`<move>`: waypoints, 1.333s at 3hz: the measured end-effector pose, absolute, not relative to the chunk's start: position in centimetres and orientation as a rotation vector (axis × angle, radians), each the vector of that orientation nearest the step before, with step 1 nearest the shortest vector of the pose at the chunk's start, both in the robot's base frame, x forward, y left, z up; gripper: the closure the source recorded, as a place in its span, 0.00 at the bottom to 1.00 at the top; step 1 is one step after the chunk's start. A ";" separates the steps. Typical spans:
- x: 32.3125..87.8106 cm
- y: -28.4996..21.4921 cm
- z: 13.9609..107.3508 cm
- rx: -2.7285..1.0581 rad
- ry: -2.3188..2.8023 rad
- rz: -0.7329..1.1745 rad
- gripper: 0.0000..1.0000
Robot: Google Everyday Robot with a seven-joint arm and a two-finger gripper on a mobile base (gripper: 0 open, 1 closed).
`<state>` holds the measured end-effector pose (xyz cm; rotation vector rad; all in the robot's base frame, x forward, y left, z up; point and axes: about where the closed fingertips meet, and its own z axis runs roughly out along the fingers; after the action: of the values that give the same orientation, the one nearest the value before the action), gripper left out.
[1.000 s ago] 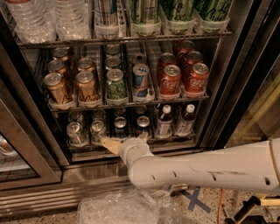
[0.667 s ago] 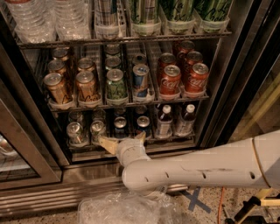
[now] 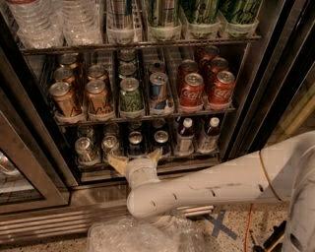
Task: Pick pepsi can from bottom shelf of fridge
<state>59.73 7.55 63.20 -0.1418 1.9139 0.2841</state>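
Gripper (image 3: 134,155) sits at the front lip of the bottom shelf (image 3: 194,157), at 7 o'clock from the view's centre. Its two tan fingers (image 3: 117,164) are spread apart and hold nothing.

1. Nearest you, at 6 o'clock, a crumpled sheet of clear plastic (image 3: 133,236) lies on the speckled floor. A blue X mark (image 3: 219,224) is at 3 o'clock from it.
2. Above the plastic, the white arm (image 3: 211,184) enters from 4 o'clock and runs toward 9 o'clock up to the wrist.
3. Behind the arm stands the fridge (image 3: 256,98), a steel frame around a dark interior.
4. On the bottom shelf, locate the pepsi can (image 3: 135,143). It stands upright at 12 o'clock from the gripper, framed by the two fingers. You cannot tell whether either finger touches it.
5. A second dark blue can (image 3: 161,140) stands just beside it at 3 o'clock, followed by two white-capped bottles (image 3: 184,135). Two silver cans (image 3: 84,146) stand at 9 o'clock.
6. One rack up, you see gold cans (image 3: 97,96), a green can (image 3: 130,93), a pale blue-and-silver can (image 3: 158,88) and red Coca-Cola cans (image 3: 192,91).
7. Farthest, at 12 o'clock, the top rack carries water bottles (image 3: 49,19) and tall green cans (image 3: 202,12).
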 end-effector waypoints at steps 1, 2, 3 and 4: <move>59.8 8.1 62.9 -0.143 1.910 0.290 0.00; 59.7 8.5 62.5 -0.147 1.909 0.290 0.11; 59.6 8.5 62.2 -0.150 1.905 0.280 0.28; 59.5 8.4 61.8 -0.152 1.904 0.262 0.30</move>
<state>59.55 8.39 61.78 -0.1518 1.9044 0.2622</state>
